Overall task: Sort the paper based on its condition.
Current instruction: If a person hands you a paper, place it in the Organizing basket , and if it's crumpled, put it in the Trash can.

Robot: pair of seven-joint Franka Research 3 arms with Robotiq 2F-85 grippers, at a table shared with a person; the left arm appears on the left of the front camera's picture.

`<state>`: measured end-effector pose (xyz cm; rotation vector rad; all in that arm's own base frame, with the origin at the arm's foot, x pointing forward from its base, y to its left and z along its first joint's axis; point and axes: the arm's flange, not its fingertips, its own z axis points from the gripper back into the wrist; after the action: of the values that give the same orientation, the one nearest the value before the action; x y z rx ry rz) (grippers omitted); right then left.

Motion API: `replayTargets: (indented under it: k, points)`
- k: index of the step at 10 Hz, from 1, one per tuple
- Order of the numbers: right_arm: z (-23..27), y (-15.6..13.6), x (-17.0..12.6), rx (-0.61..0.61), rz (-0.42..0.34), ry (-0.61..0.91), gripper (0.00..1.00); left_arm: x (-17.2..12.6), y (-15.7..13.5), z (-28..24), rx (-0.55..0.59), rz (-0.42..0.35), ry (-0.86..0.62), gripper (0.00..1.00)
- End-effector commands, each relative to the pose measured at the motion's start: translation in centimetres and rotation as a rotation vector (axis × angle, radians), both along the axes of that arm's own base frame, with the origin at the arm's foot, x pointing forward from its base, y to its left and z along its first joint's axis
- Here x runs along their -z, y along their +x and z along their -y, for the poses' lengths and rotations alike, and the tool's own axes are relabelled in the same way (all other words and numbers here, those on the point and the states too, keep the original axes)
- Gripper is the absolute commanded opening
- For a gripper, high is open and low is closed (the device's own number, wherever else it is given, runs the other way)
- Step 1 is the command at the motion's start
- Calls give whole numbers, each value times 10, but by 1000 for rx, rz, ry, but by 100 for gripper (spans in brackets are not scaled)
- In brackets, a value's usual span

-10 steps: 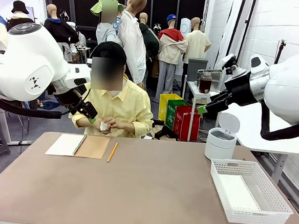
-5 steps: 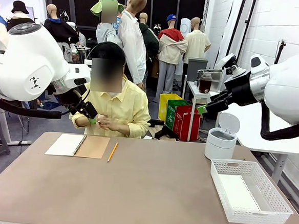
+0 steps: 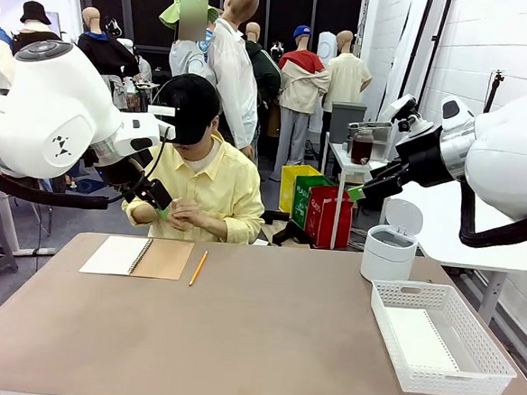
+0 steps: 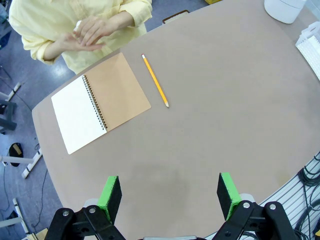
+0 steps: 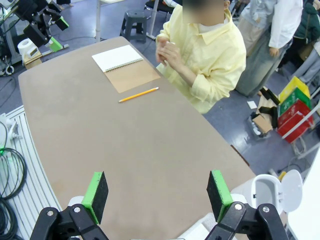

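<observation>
The person sits at the far side of the table with both hands (image 3: 187,214) pressed together; a scrap of white paper (image 4: 77,24) peeks out between them. A flat white sheet (image 3: 419,339) lies in the white basket (image 3: 469,367) at the right. My left gripper (image 3: 158,201) hangs open above the table's far left, well short of the person's hands. In the left wrist view its gripper (image 4: 168,196) has nothing between its green pads (image 4: 109,196). My right gripper (image 3: 362,188) is held high at the right, open; in its own view the gripper (image 5: 157,195) is empty too.
A spiral notebook (image 3: 137,256) lies open at the far left with a yellow pencil (image 3: 198,268) beside it. A small white bin (image 3: 389,247) with its lid up stands behind the basket. The middle of the tabletop (image 3: 254,332) is bare.
The person's hands have closed over the crumpled white ball that showed a second ago, and the head has bent lower. Neither arm has moved.
</observation>
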<state>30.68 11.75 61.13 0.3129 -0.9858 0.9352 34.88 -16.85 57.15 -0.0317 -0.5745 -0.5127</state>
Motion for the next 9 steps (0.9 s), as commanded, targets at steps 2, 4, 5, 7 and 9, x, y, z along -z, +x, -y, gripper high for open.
replayTargets:
  k: [2, 4, 5, 7, 9]
  points:
    - [1, 2, 2, -11, 5, -5, 100, 0, 0, -1, 5, 3, 5, 100]
    - [1, 2, 2, -11, 5, -5, 100, 0, 0, -1, 5, 3, 5, 100]
    - [1, 2, 2, -11, 5, -5, 100, 0, 0, -1, 5, 3, 5, 100]
    - [1, 2, 2, -11, 5, -5, 100, 0, 0, -1, 5, 3, 5, 100]
    - [1, 2, 2, -11, 5, -5, 100, 0, 0, -1, 5, 3, 5, 100]
